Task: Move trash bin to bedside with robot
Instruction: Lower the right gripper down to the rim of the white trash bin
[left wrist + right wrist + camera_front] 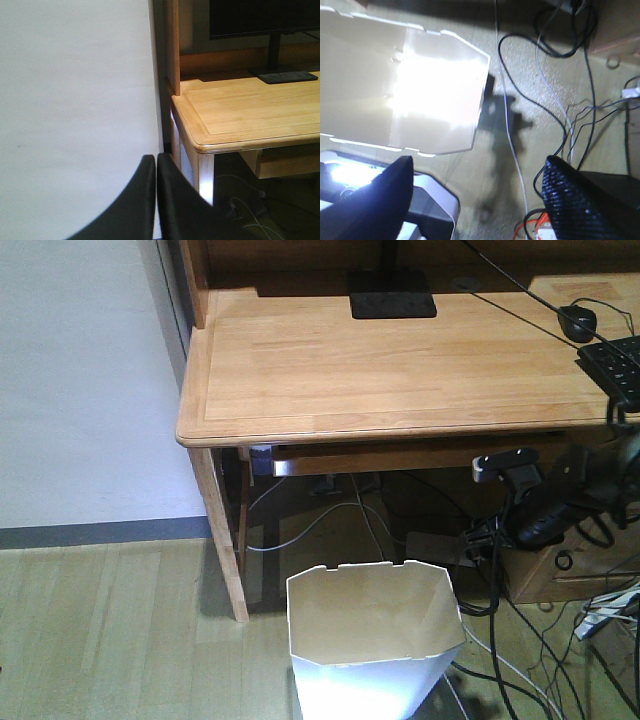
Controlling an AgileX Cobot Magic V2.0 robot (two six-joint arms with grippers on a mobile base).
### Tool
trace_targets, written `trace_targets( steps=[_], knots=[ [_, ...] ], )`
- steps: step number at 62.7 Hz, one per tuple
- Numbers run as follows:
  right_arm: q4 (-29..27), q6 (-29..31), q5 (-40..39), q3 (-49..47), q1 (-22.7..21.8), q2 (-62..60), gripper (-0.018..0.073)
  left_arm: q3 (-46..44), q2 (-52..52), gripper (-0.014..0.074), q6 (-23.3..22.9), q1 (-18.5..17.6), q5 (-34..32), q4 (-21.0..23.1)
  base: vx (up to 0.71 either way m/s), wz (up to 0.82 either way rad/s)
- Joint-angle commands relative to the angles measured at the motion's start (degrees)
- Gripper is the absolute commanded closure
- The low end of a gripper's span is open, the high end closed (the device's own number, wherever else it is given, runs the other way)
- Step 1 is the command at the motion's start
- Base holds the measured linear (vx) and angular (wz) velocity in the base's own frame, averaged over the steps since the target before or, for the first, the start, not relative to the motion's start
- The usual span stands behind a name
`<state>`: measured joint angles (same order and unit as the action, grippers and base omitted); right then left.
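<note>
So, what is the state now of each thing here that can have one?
trash bin: upright on the floor in front of the desk, no lid, not gripped.
left gripper: jaws shut, holding nothing.
right gripper: jaws open, nothing between them.
monitor: screen dark.

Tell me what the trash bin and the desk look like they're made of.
The trash bin looks like thin white plastic: sheet-thin walls, notched rim, glossy glare. The desk looks like light wood with a smooth satin finish: visible grain and plank seams.
</note>
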<state>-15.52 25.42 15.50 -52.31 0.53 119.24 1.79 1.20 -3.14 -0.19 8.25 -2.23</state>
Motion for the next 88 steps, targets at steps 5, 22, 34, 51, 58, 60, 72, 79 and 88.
trace_targets(
  steps=[5,22,34,51,58,60,72,79,88],
  knots=[
    [-1.06,1.14,-1.47,-4.61,-3.13,5.43,0.006,-1.36,0.36,0.0603,-0.25,0.16,-4.07,0.26,0.0,0.0],
    [-4.57,6.9,-1.15,-9.76,-4.48,16.95,0.0108,-1.36,0.36,0.0603,-0.25,0.16,-4.07,0.26,0.0,0.0],
    [-9.79,11.43,-0.15,-15.7,-4.08,24.61,0.0108,-1.36,0.36,0.0603,-0.25,0.16,-4.07,0.26,0.0,0.0],
    [-13.84,14.54,-0.1,-24.6,-3.39,33.24,0.0095,-1.36,0.36,0.0603,-0.25,0.16,-4.07,0.26,0.0,0.0],
    [-13.84,14.54,1.3,-28.47,-3.39,36.52,0.0074,-1.36,0.36,0.0603,-0.25,0.16,-4.07,0.26,0.0,0.0],
    [-13.84,14.49,1.65,-29.4,-3.39,37.32,0.0069,-1.36,0.36,0.0603,-0.25,0.16,-4.07,0.26,0.0,0.0],
    [-14.88,14.23,2.07,-35.21,-3.01,42.14,0.0064,-1.36,0.36,0.0603,-0.25,0.16,-4.07,0.26,0.0,0.0],
    [-14.52,14.28,2.43,-38.74,-1.74,45.03,0.0067,-1.36,0.36,0.0603,-0.25,0.16,-4.07,0.26,0.0,0.0],
    [-13.3,13.44,4.4,-43.16,-0.07,48.86,0.0067,-1.36,0.36,0.0603,-0.25,0.16,-4.07,0.26,0.0,0.0]
  ],
)
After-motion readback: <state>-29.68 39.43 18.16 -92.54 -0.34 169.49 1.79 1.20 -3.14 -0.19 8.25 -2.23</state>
